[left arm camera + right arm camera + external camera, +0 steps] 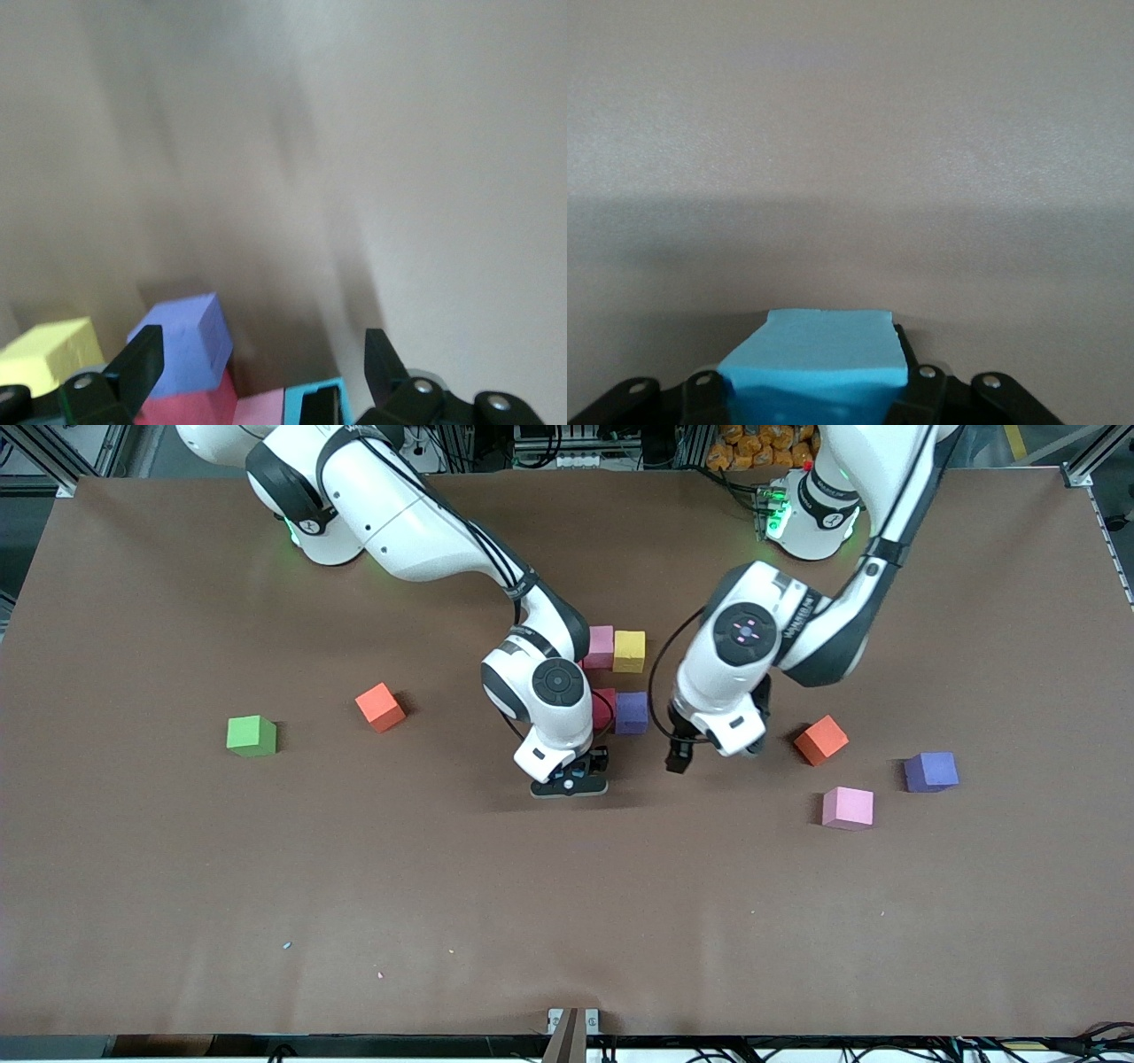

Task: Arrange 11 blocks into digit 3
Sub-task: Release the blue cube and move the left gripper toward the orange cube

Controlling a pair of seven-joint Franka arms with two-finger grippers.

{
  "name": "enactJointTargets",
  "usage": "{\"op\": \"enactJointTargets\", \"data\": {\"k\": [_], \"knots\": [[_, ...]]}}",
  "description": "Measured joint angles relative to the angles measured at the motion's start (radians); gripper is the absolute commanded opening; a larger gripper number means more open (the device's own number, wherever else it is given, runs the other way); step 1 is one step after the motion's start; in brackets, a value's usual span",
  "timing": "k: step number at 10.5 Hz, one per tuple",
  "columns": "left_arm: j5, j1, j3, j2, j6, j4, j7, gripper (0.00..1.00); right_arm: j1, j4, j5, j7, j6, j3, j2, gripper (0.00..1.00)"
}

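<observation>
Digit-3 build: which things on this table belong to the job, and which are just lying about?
Part of the job:
- cyan block, held in the right gripper
- started cluster: pink block, yellow block, red block, purple block
- loose blocks: orange, orange, purple, pink
- left gripper, open, beside the cluster

Lying about:
- green cube

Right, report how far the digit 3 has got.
Done: only a small cluster is visible, pink, yellow, red and purple blocks. In hand: right gripper holds a cyan block; left gripper hangs open. Left: loose orange, orange, pink and purple cubes.
</observation>
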Motion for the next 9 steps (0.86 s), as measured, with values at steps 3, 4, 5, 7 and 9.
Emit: {"op": "enactJointTargets", "data": {"k": [3, 4, 5, 7, 9], "knots": [[0.0, 0.081, 0.001, -0.001, -0.07, 0.023, 0.271, 1.0, 0.0, -0.02, 0.0, 0.002, -0.003, 0.002, 0.003, 1.0], [0.0, 0.106, 0.002, -0.001, -0.103, 0.032, 0.364, 1.0, 0.0, -0.028, 0.0, 0.002, -0.001, 0.003, 0.003, 1.0], [0.0, 0.132, 0.002, -0.001, -0.13, 0.036, 0.449, 1.0, 0.0, -0.029, 0.0, 0.002, -0.002, 0.003, 0.003, 1.0], [0.013, 0.173, 0.003, -0.001, -0.18, 0.037, 0.618, 1.0, 0.0, -0.029, 0.0, 0.002, -0.002, 0.003, -0.002, 1.0], [0.059, 0.209, 0.003, -0.003, -0.221, 0.037, 0.778, 1.0, 0.0, -0.028, 0.001, 0.002, -0.002, 0.004, -0.015, 1.0]]}}
